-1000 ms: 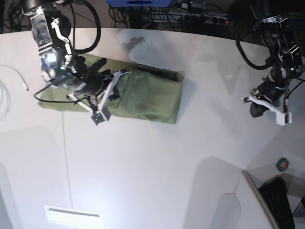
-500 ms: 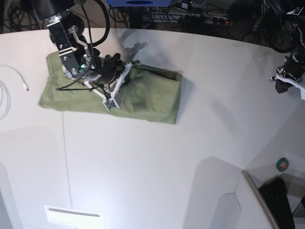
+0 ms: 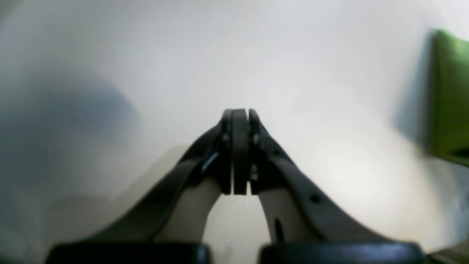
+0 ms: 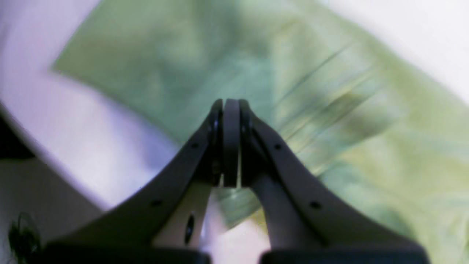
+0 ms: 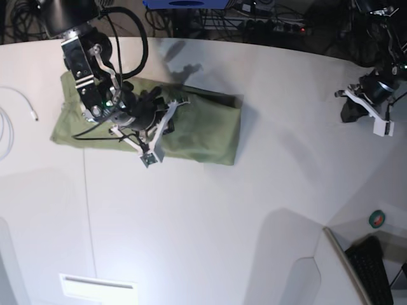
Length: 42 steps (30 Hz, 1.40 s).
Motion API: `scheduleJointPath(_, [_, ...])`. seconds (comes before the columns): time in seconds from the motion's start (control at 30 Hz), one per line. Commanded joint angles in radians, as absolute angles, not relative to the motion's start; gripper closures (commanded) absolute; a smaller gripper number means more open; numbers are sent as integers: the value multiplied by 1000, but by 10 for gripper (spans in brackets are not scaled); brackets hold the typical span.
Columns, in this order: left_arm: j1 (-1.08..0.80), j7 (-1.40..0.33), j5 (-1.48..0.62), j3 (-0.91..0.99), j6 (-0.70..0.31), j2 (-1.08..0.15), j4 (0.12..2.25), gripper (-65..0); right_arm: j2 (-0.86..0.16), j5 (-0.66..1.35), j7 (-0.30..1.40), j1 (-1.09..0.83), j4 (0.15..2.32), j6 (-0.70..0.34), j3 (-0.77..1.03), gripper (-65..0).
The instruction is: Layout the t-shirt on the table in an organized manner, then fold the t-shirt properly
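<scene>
Since half a second ago the right gripper point(image 5: 152, 136) has slid toward the near edge of the t-shirt point(image 5: 203, 130), jaws pressed together, empty. Left gripper point(image 5: 369, 113) has swung back in, also shut, well off the shirt's right end. Olive cloth lies folded into a soft long band running left-right on the smooth white table point(image 5: 210, 229), right arm way nearer

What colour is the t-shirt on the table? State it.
Plain olive green, no pattern. The t-shirt shows best in the base view.
</scene>
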<state>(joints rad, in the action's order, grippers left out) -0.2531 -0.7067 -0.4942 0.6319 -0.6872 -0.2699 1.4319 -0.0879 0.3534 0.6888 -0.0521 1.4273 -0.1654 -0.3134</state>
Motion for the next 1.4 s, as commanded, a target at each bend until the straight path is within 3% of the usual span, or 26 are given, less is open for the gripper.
scheduleJointPath(0.0, [-248,-693,-512,610,-698,-262,1488,0,-90,361,680,-35,1397,-168,-314,0])
scheduleJointPath(0.07, [-251,-694,-509,549,-679,-211,1561,0,-96,361,651,-21,1323,-170,-314,0])
scheduleJointPath(0.2, [-254,-694,-510,334,-498,-188,1669,0,-97,361,613,-19,1259,-170,-314,0])
scheduleJointPath(0.3, [-236,-694,-518,189,-435,-191,1693,0,-97,360,613,-21,1253,-170,-317,0])
scheduleJointPath(0.57, [-120,-694,-510,5,-427,-174,1624,0,-97,360,613,-25,1251,-170,-318,0])
scheduleJointPath(0.9, [1,-691,-507,-64,-427,-203,1250,0,-97,360,613,-31,1251,-170,-317,0])
scheduleJointPath(1.13, [-7,-697,-519,-59,-427,-257,1446,0,-97,358,613,-47,1251,-170,-317,0])
scheduleJointPath(1.23, [-5,-757,-518,-30,-427,-219,1491,0,-97,358,613,-48,1251,-170,-317,0])
scheduleJointPath(1.37, [38,-763,-446,-12,-427,-117,1388,0,-97,358,613,-48,1251,-170,-318,0])
